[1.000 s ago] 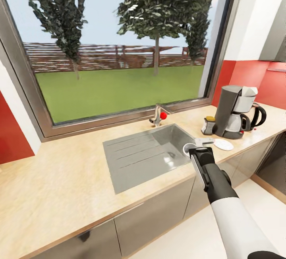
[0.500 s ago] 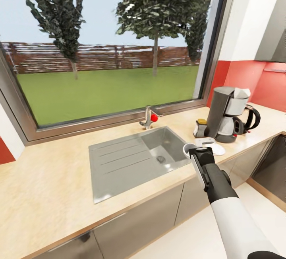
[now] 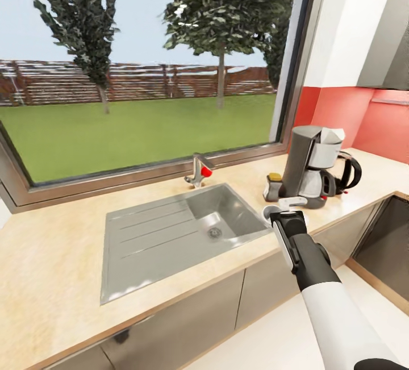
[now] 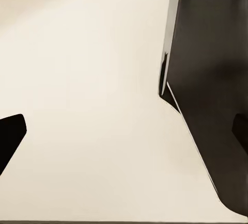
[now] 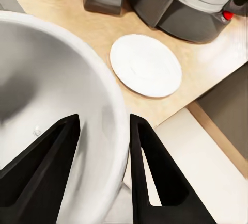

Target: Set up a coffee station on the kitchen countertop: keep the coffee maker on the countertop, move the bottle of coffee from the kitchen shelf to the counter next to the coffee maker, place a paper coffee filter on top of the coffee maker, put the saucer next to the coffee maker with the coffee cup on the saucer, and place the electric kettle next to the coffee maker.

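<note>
Head view: the right arm's fingers (image 3: 276, 211) grasp the coffee cup (image 3: 270, 212) by its rim, holding the small white cup above the worktop (image 3: 62, 256) beside the steel sink (image 3: 176, 233). Just beyond the fingertips lies the saucer (image 5: 146, 65), a flat round white plate, with the coffee maker (image 3: 309, 166), the yellow-capped bottle of coffee (image 3: 274, 186) and the dark electric kettle (image 3: 347, 173) further on. The left fingers (image 4: 124, 141) are open and empty.

wood-grain countertop (image 3: 51, 262), brushed steel sink (image 3: 142, 245)
</note>
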Tool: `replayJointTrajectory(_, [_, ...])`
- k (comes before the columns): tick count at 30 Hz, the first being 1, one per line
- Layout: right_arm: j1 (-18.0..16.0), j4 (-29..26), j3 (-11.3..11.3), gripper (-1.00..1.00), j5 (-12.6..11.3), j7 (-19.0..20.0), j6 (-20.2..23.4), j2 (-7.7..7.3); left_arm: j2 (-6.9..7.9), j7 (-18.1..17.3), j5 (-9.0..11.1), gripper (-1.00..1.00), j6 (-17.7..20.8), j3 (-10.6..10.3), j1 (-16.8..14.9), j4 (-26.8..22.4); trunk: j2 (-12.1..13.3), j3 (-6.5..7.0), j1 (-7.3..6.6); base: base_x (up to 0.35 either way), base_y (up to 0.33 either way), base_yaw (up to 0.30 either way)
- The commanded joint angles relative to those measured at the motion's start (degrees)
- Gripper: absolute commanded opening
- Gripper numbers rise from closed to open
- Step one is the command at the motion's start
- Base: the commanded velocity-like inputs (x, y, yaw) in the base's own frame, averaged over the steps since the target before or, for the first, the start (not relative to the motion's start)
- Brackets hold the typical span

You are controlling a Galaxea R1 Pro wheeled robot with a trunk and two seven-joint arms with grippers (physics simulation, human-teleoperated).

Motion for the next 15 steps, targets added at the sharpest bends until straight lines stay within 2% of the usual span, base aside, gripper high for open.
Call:
replayJointTrajectory(1, [-0.05, -0.03, 0.1, -1.0, 0.53, 0.1, 0.41, 0.01, -0.01, 0.12, -0.58, 1.0, -0.13, 0.51, 0.0, -0.06, -0.11, -0.11, 0.04, 0.092, -0.269, 0.0])
replayJointTrajectory(10, [-0.05, 0.17, 0.1, -1.0, 0.61, 0.1, 0.47, -0.01, 0.04, 0.1, -0.58, 1.0, -0.13, 0.57, 0.0, -0.06, -0.11, -0.11, 0.04, 0.103, -0.269, 0.0])
replayJointTrajectory(15, [-0.05, 2.69, 0.16, -1.0, 0.69, -0.29, 0.48, -0.01, 0.2, 0.17, -0.53, 1.0, -0.12, 0.57, 0.0, -0.06, -0.11, -0.11, 0.04, 0.167, -0.252, 0.0])
